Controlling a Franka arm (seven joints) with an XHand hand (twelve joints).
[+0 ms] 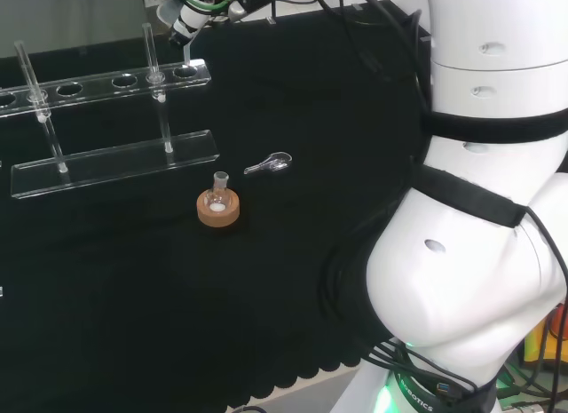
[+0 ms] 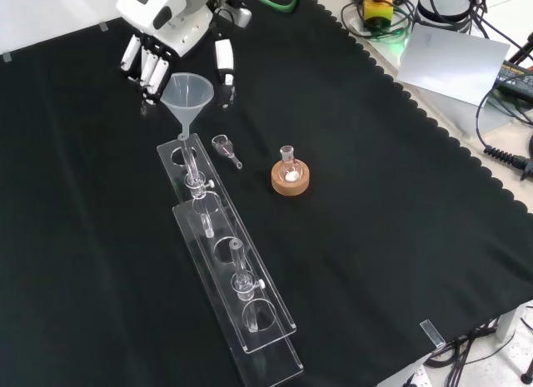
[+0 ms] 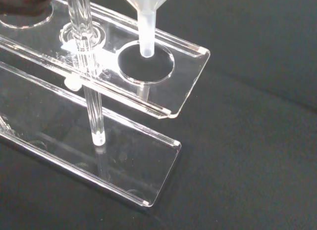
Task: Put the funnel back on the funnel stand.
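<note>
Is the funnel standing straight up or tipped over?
Straight up. The funnel has its wide mouth on top and its stem pointing down at the end hole of the funnel stand, beside the robot hand.

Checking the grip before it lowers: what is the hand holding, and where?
The hand holds the funnel by the rim of its cone, stem above the funnel stand's end hole.

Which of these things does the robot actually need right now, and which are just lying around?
Needed: the hand, the funnel it holds, the clear funnel stand.

Lying about: small flask on its cork ring, little glass piece beside the stand.
</note>
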